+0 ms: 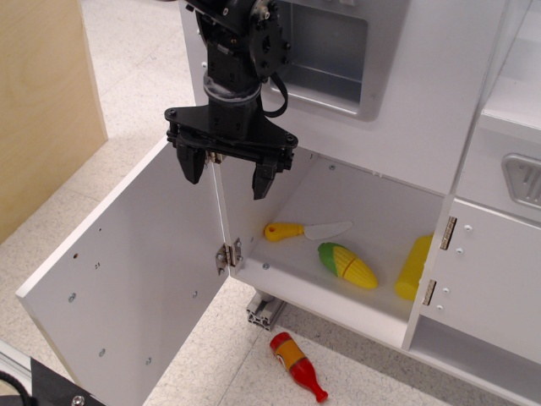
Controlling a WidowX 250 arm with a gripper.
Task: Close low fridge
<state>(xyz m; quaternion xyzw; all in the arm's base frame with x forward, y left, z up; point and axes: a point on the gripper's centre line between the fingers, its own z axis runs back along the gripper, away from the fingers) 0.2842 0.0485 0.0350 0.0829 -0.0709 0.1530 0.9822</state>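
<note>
The low fridge is a white compartment at the bottom of the toy kitchen. Its large flat white door stands wide open, swung out to the left, its inner face showing, hung on a metal hinge. Inside lie a toy knife with a yellow handle, a toy corn cob and a yellow bottle. My black gripper is open and empty. It hangs over the door's top edge near the hinge side, one finger in front of the door's inner face, the other in front of the opening.
Above is the white door with the recessed grey dispenser. At right is a narrower white cabinet door with hinges, and a grey vent above it. A red and yellow toy bottle lies on the floor. A wooden panel stands at left.
</note>
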